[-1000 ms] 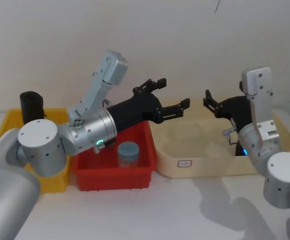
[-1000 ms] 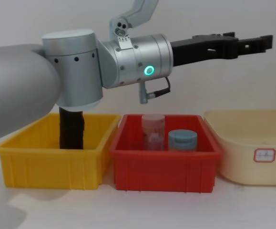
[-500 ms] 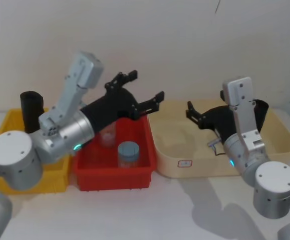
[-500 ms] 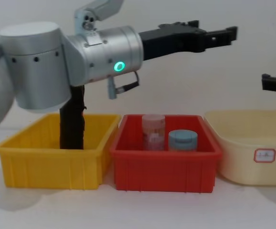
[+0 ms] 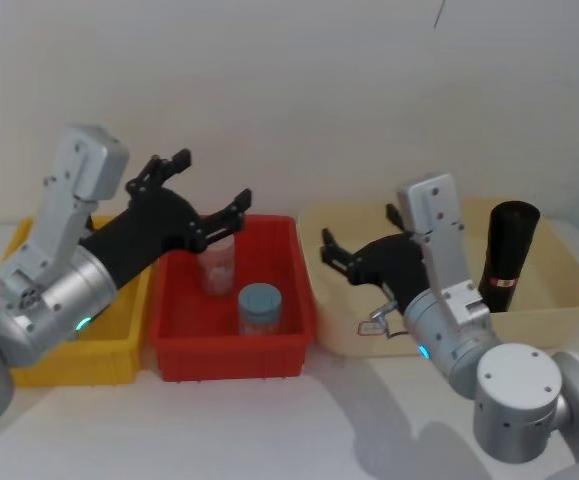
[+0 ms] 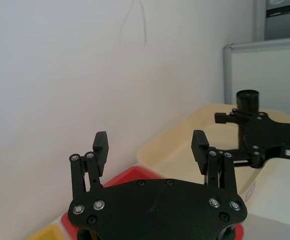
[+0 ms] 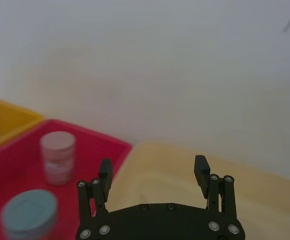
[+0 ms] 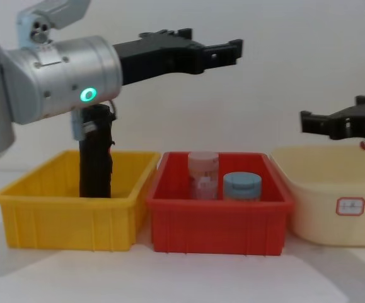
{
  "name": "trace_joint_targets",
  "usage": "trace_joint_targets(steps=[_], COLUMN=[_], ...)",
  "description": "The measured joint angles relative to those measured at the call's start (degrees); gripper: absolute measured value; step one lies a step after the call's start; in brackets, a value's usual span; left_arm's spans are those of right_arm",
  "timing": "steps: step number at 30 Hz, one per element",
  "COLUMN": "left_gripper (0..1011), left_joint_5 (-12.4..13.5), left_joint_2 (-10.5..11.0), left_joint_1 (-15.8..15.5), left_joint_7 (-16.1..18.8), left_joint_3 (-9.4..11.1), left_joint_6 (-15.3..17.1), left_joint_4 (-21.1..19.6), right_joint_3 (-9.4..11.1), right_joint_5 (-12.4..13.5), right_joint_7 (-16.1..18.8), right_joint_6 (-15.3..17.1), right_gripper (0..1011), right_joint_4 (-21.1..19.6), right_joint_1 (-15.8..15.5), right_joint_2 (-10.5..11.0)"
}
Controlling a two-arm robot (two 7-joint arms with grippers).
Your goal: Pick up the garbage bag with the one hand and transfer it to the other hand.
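Head: left gripper (image 5: pixel 207 182) raised over the red bin (image 5: pixel 229 360), fingers apart, empty. Right gripper (image 5: pixel 354 245) over the cream tub (image 5: pixel 344 335), fingers apart, empty. The garbage bag (image 5: pixel 509 255) stands in the tub, right of that gripper's arm, foot hidden.
Left wrist: bag's top beyond the right gripper, rest hidden.
Right wrist: fingers spread.
Chest: the 2 grippers face each other, well apart.

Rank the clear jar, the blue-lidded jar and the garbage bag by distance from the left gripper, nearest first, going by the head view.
From the left gripper, open above the red bin:
1. clear jar, back of that bin, just below the gripper.
2. blue-lidded jar, front of the same bin.
3. garbage bag, upright in the beige tub, far right.
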Motion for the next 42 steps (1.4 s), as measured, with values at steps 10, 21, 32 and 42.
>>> trace_joint_targets(steps=[10, 21, 32, 42], left_gripper=[1001, 1001, 1001, 1002], left_joint_5=[0.7, 1.0, 1.1, 1.1], left_joint_2=[2.4, 3.6, 4.1, 4.2], left_joint_1=[3.0, 4.4, 5.0, 5.2], left_joint_7=[2.4, 3.5, 4.0, 4.1], left_joint_3=[-1.8, -2.7, -3.1, -3.2], left_joint_6=[1.8, 2.7, 3.0, 3.1], left_joint_4=[-4.0, -6.0, -6.8, -7.0], right_joint_3=[-1.8, -2.7, -4.0, -4.7], right_joint_5=[1.8, 3.9, 4.4, 4.8], right_joint_7=[3.4, 6.6, 8.4, 9.1], right_joint_6=[2.9, 6.1, 8.1, 8.8], right_gripper=[1001, 1001, 1001, 1002], right_joint_4=[-2.8, -5.8, -7.3, -7.6], right_joint_1=[-2.3, -4.4, -5.7, -6.4], right_joint_2=[-1.5, -1.7, -0.9, -0.9])
